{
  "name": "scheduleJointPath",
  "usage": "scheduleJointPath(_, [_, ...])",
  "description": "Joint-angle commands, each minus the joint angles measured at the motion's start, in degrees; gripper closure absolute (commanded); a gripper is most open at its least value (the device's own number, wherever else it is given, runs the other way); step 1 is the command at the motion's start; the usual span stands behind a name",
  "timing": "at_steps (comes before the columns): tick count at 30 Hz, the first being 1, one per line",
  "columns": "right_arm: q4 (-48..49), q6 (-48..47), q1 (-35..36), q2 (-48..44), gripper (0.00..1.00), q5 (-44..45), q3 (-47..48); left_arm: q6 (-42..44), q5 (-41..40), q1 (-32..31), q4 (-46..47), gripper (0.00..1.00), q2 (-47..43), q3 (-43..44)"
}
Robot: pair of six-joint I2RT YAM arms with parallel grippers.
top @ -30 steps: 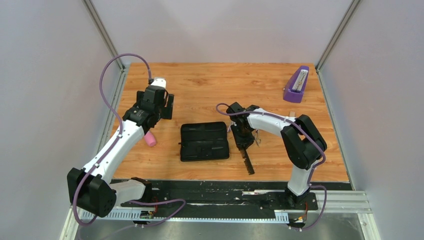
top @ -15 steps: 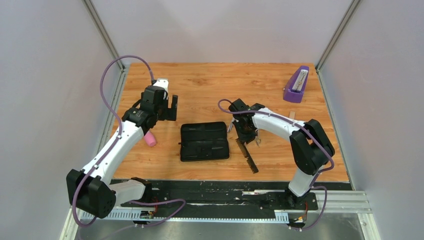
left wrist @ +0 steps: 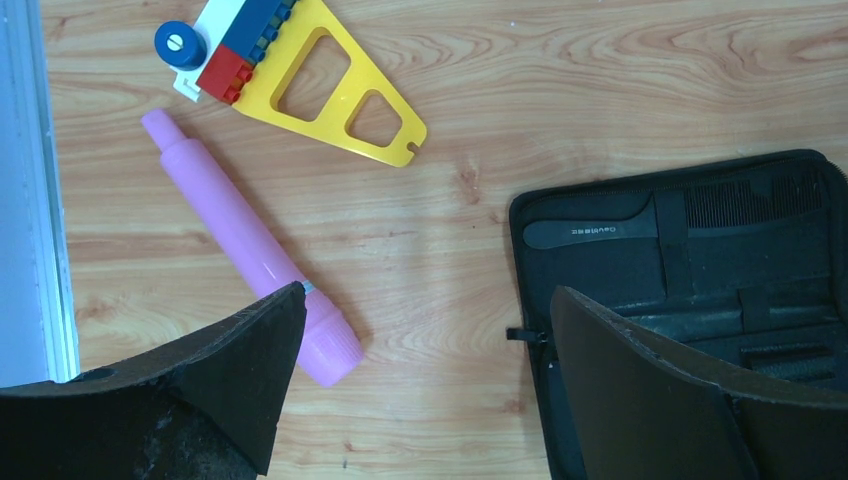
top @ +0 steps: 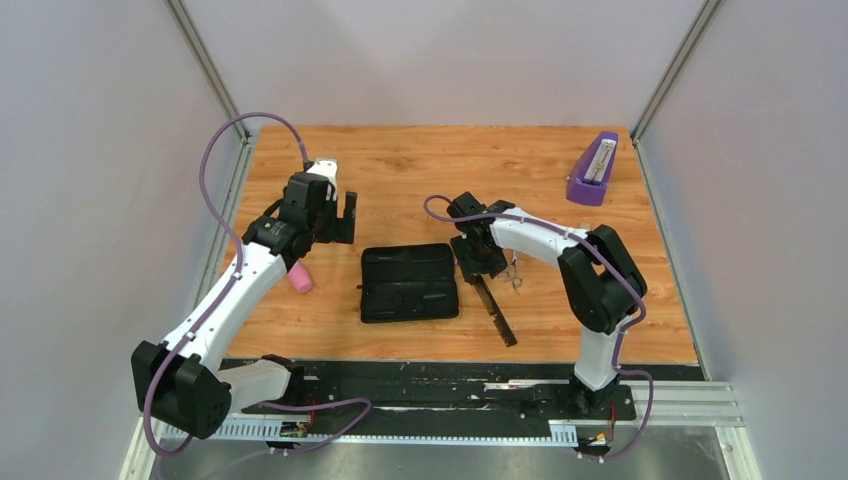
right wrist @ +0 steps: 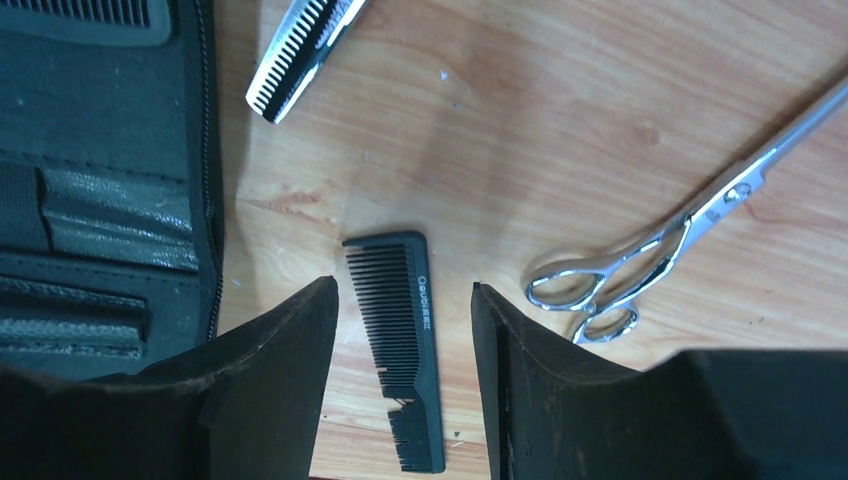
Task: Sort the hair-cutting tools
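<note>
A straight black comb [right wrist: 400, 330] lies on the wood table between the open fingers of my right gripper [right wrist: 403, 290], which hovers over it without touching; it also shows in the top view [top: 496, 314]. Silver scissors [right wrist: 660, 250] lie to its right. The toothed blade of a second pair of scissors [right wrist: 300, 50] shows at the top. A handled black comb [left wrist: 600, 233] sits strapped inside the open black case [left wrist: 690, 350]. My left gripper [left wrist: 425, 300] is open and empty above bare wood between the pink tube [left wrist: 245, 240] and the case.
A yellow toy with red and blue blocks [left wrist: 320, 80] lies beyond the pink tube. A purple object [top: 593, 170] stands at the table's back right. The case [top: 408, 282] lies mid-table. A metal rail [left wrist: 25, 200] runs along the left edge.
The straight comb turned slightly on the table. My right gripper moved straight back over the comb's far end. My left gripper drifted a little to the right.
</note>
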Motion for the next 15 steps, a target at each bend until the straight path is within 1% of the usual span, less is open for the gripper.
scheduleJointPath(1, [1.36,-1.38,-0.2,2.05,0.47,-0.23,3.39,-0.67,-0.03,0.36,-0.01,0.0,-1.87,0.26])
scheduleJointPath(5, [1.34,-1.62,-0.19,3.97,0.47,-0.96,4.18,-0.56,0.11,0.32,0.02,0.0,-1.62,0.11])
scheduleJointPath(8, [1.3,-1.69,-0.19,5.2,0.49,-1.57,4.21,-0.56,0.4,0.34,0.12,0.0,-1.5,0.11])
scheduleJointPath(11, [1.35,-1.6,-0.19,6.43,0.55,-1.88,3.77,-0.43,0.5,0.34,0.09,0.0,-1.41,0.03])
scheduleJointPath(15, [1.53,-1.8,-0.19,7.69,0.69,-2.05,3.56,-0.3,1.65,0.34,0.22,0.0,-1.41,-0.17])
